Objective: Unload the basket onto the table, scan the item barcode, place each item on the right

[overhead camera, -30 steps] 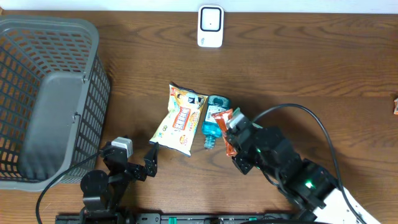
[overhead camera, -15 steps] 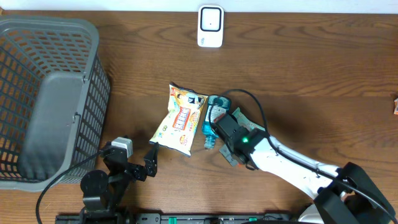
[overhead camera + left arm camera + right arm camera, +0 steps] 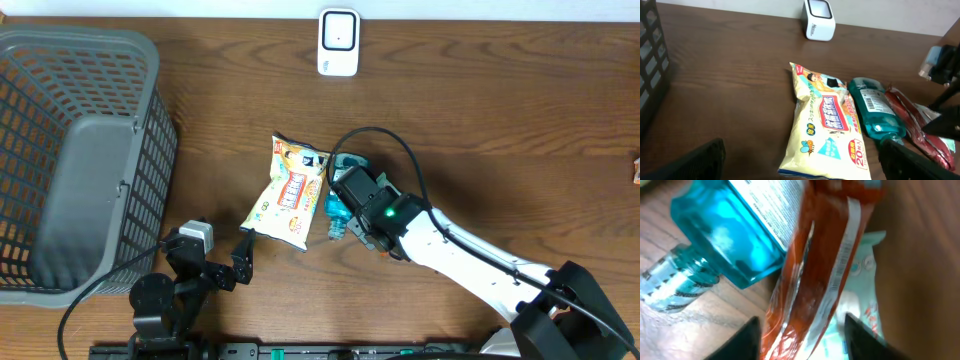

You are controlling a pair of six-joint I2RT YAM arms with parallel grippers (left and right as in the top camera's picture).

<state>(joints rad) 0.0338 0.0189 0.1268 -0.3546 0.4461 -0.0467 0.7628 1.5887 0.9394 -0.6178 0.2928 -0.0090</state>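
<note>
Left of the left fingers (image 3: 244, 258), which are spread wide, the grey basket (image 3: 150, 70) shows its mesh side. Ahead of them lie a yellow pack (image 3: 288, 192) marked "20" and a blue bottle (image 3: 875, 107) with a barcode label. The right fingers (image 3: 860, 342) straddle the red packet (image 3: 815, 270); I cannot tell whether they grip it. There is bare worktop (image 3: 520, 120) to their right, and the scanner (image 3: 338, 42) sits well ahead.

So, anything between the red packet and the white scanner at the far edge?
Only the teal bottle, lying close beside the red packet on its left, nearly on that line. Beyond it the table up to the scanner looks bare.
</note>
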